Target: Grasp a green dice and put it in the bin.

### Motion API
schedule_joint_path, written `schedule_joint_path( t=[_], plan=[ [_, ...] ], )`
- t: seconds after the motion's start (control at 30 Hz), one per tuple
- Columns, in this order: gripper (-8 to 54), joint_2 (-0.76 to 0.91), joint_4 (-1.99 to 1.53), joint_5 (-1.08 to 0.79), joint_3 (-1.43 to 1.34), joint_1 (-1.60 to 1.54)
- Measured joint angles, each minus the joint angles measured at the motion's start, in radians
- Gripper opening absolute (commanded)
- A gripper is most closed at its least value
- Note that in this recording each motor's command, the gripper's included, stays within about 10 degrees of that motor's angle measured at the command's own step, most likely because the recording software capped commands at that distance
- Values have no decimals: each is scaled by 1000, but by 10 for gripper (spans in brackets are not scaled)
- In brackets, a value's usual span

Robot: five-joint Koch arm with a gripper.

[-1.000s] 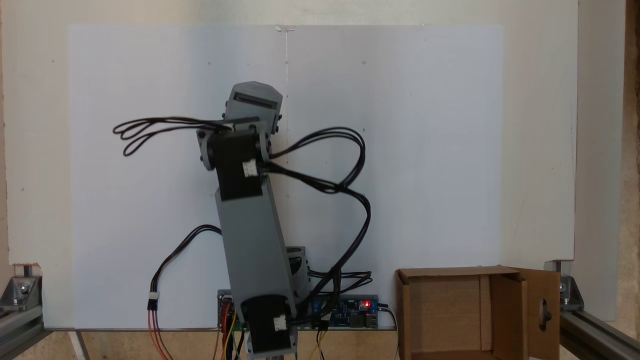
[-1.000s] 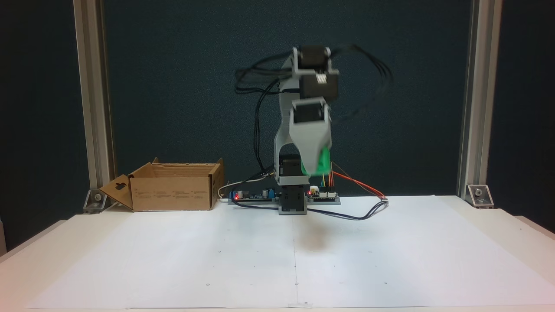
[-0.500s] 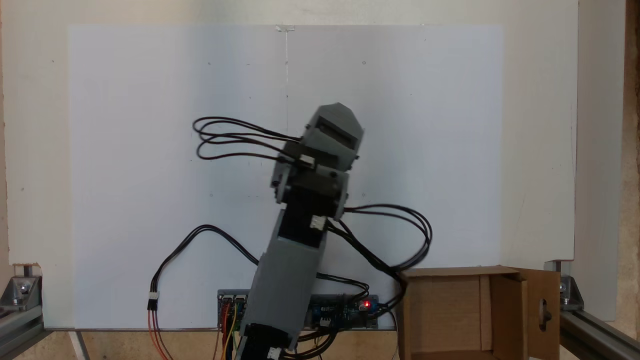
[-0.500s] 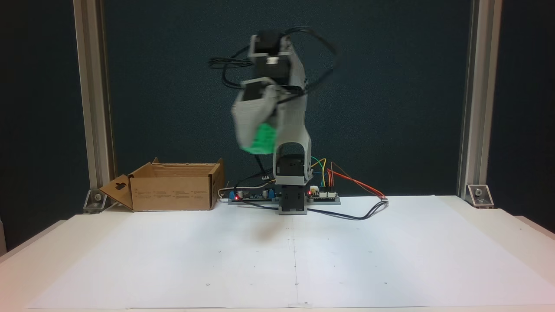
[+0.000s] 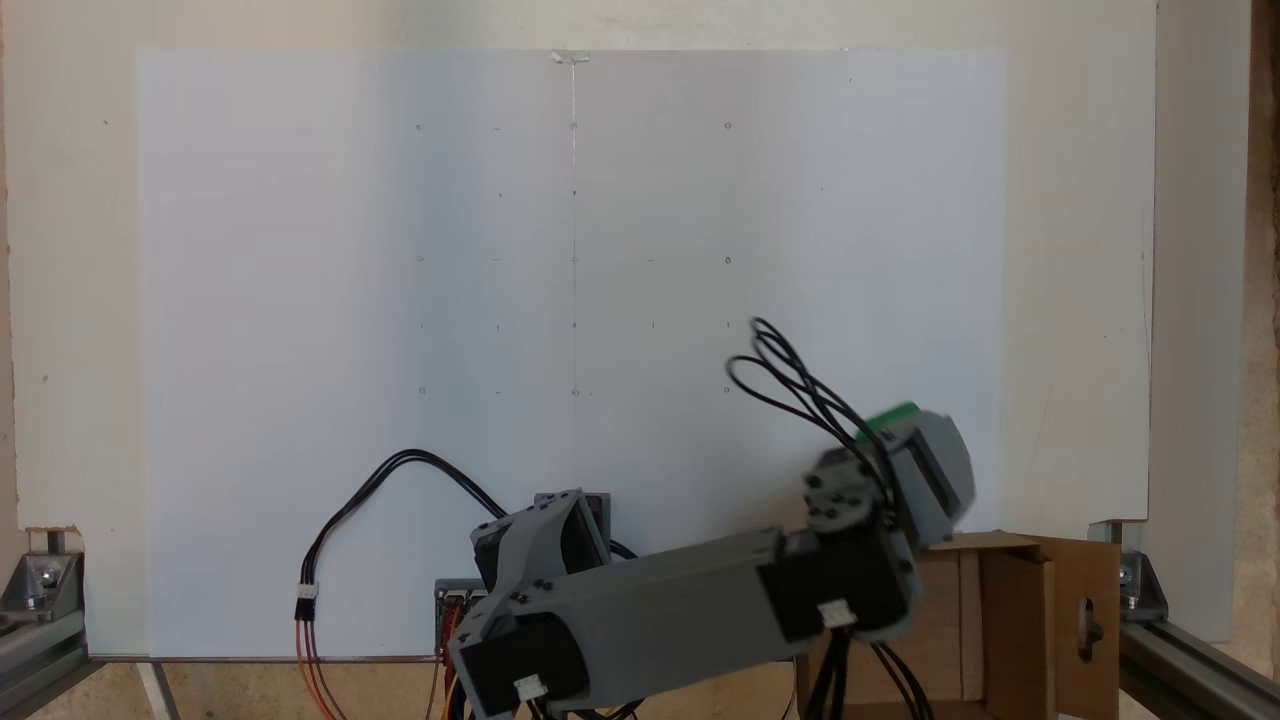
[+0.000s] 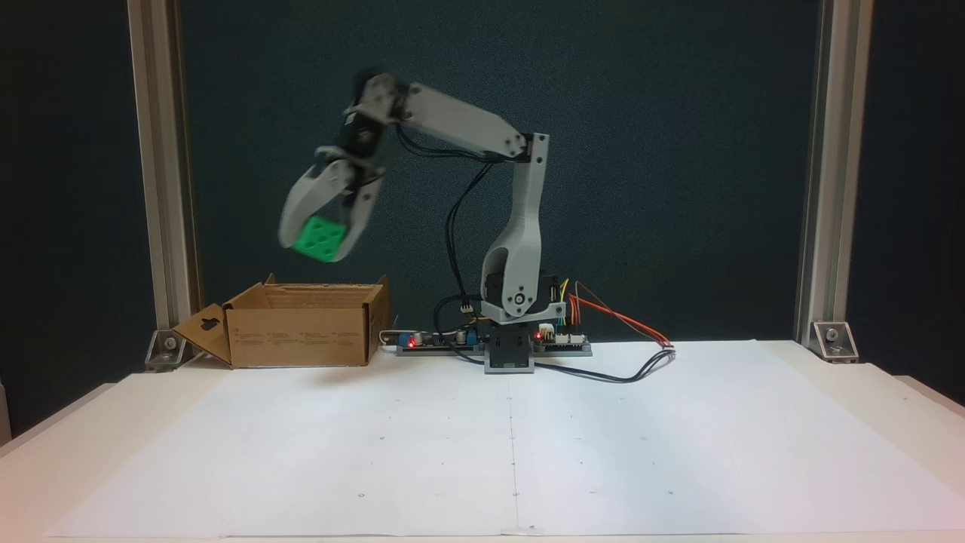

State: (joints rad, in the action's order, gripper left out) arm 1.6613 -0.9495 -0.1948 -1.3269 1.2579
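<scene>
Nearest the camera of the front fixed view: white paper sheet on the table, bare. Farther back, against the rear edge, cardboard bin, open on top, with one flap folded outward and pierced by a slot-shaped handle hole. Higher than the bin but still in front of it, well clear of its rim, gripper hanging tips-down, jaws clamped on the green dice.

About handling: probably light, rigid plastic, smooth and a little slippery, so likely to slide out under a weak squeeze. Not fragile by the look. Best taken on two opposite flat faces, near the middle, away from the rounded corners, as appears to be the case here.

About direction: a cube, so no real long axis. Tilted a little, with one pipped face turned toward the front camera and slightly up; count of pips hard to read because of blur.

In the fixed view from above, green dice seen as a thin green edge just beyond the far wall of the bin.
</scene>
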Motion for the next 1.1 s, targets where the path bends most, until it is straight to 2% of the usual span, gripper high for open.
schedule_joint_path(
  t=[0.2,0.33,0.63,0.8,0.87,0.9,0.97,1.1],
  plan=[
    [119,-127,161,-104,0,288],
    [119,-276,186,-199,72,483],
    [119,-428,179,-284,72,623],
    [119,-446,167,-290,72,626],
    [289,-445,172,-290,74,627],
    [331,-448,176,-290,74,629],
    [385,-454,189,-290,74,629],
    [385,-454,252,-290,74,620]
  ],
)
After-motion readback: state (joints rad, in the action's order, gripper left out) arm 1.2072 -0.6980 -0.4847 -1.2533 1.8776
